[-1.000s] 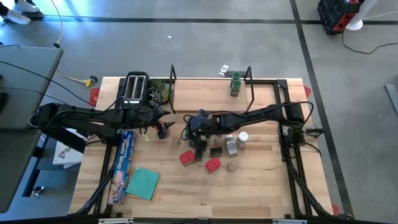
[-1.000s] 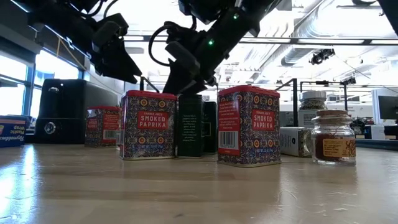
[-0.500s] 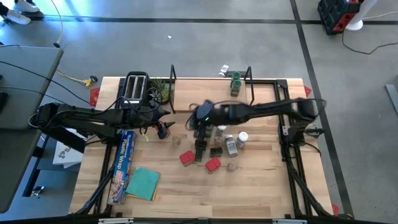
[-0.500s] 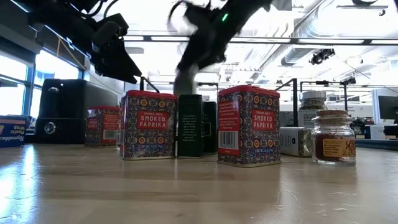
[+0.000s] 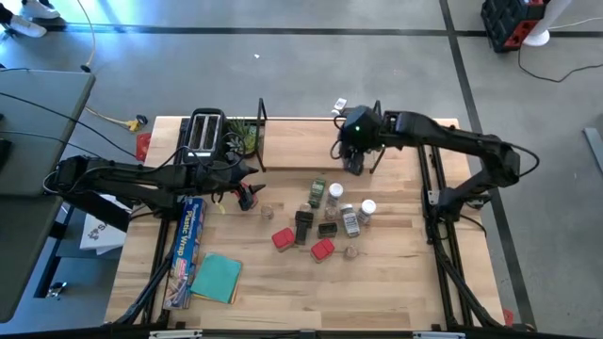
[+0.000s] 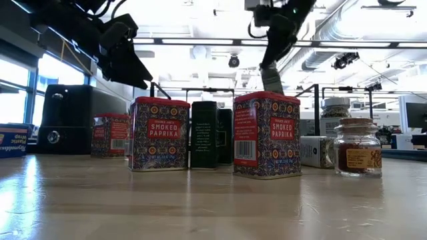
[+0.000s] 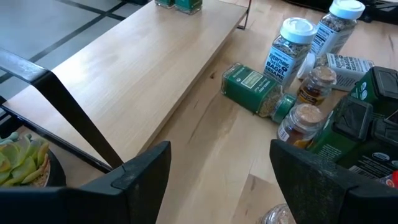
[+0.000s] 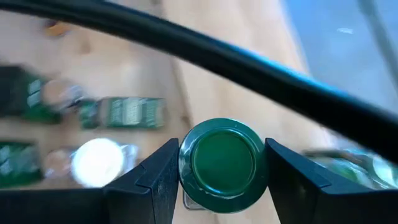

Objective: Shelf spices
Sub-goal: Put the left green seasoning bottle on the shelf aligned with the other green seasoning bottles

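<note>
The shelf is a light board in a black wire frame at the table's far edge. My right gripper hangs over its right end, shut on a green-lidded jar. The low view shows that jar high in the air. Other spices stand in a cluster at mid-table: red tins, dark tins and white-lidded jars. A green-lidded jar lies on its side near the shelf. My left gripper hovers open left of the cluster, with nothing between its fingers. My right gripper pinches the jar at its green lid between its two fingers, one on each side. The fingers come from above, slanting down. The jar hangs below them, clear of table and shelf.
A black toaster and a potted plant stand left of the shelf. A long blue plastic wrap box and a teal cloth lie at the near left. A black cable of the right arm crosses close in front of the right wrist camera.
My right gripper has risen from the cluster at mid-table and swung toward the table's far right, to the shelf's right end. It has carried the green-lidded jar up with it, clear of the table.
</note>
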